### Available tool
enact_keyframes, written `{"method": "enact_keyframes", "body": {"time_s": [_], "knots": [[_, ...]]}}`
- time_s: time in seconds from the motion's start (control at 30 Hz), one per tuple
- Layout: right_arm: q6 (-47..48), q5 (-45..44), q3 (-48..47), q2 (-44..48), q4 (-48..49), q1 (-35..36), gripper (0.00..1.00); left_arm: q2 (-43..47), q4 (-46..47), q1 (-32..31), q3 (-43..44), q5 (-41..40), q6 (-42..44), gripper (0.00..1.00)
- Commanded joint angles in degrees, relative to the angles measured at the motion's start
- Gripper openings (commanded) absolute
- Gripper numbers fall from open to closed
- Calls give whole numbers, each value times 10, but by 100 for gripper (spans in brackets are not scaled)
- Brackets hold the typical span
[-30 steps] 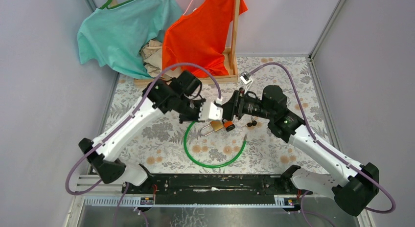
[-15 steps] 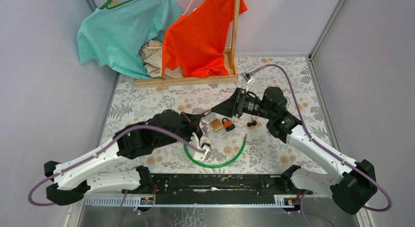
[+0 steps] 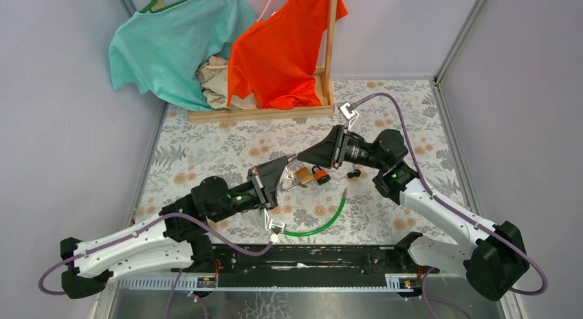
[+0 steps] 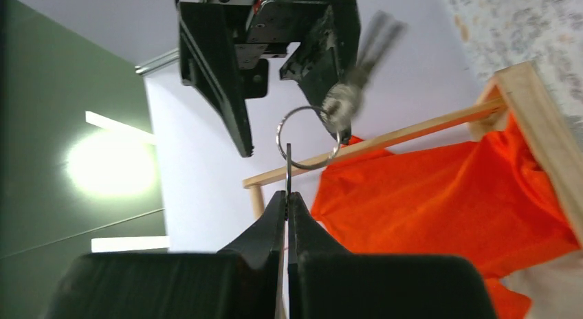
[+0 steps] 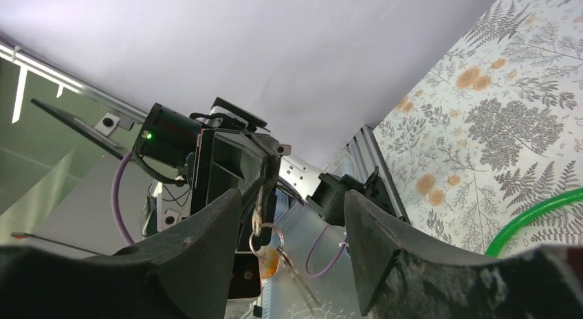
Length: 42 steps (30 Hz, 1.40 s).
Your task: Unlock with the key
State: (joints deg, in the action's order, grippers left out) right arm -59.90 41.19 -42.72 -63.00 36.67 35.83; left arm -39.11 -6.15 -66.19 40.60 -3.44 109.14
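A brass padlock (image 3: 302, 175) and a smaller orange-and-black padlock (image 3: 320, 174) lie on the floral table between my two grippers. My left gripper (image 3: 279, 176) is tilted up and shut on a thin key blade (image 4: 287, 169). A key ring (image 4: 309, 137) with more keys (image 4: 346, 99) hangs beyond its tips (image 4: 287, 195). My right gripper (image 3: 307, 156) is open and empty well above the padlocks, facing the left one. In the right wrist view (image 5: 292, 202) the key ring (image 5: 264, 236) dangles between its spread fingers without touching them.
A green hoop (image 3: 323, 224) lies on the table near the arm bases. Small black keys (image 3: 354, 173) lie right of the padlocks. A wooden rack (image 3: 275, 113) with an orange shirt (image 3: 282, 51) and a teal shirt (image 3: 172, 51) stands at the back.
My left arm rose higher above the padlocks, then turned its gripper up with the key held out towards the right gripper. The right gripper shifted only slightly.
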Motion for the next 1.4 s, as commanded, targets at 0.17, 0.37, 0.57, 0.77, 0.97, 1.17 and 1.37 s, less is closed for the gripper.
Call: {"method": "enact_keyframes", "body": {"time_s": [0.17, 0.37, 0.57, 0.77, 0.97, 1.17, 1.37], "knots": [[-61, 38, 14, -13, 155, 19, 56, -2, 134, -3, -23, -1, 105, 0], [-81, 31, 25, -24, 204, 37, 52, -11, 141, -3, -14, -4, 101, 0], [-87, 37, 26, -27, 227, 43, 38, -15, 150, -3, -15, -15, 107, 0], [-93, 37, 34, -35, 244, 54, 38, -23, 152, -3, -11, -38, 104, 0], [-90, 30, 39, -38, 241, 59, 40, -26, 153, -3, -8, -45, 104, 0], [-92, 25, 42, -42, 240, 60, 16, -32, 176, -3, -14, -54, 118, 0], [-103, 15, 43, -40, 224, 58, 0, -39, 196, -3, -17, -69, 127, 0]]}}
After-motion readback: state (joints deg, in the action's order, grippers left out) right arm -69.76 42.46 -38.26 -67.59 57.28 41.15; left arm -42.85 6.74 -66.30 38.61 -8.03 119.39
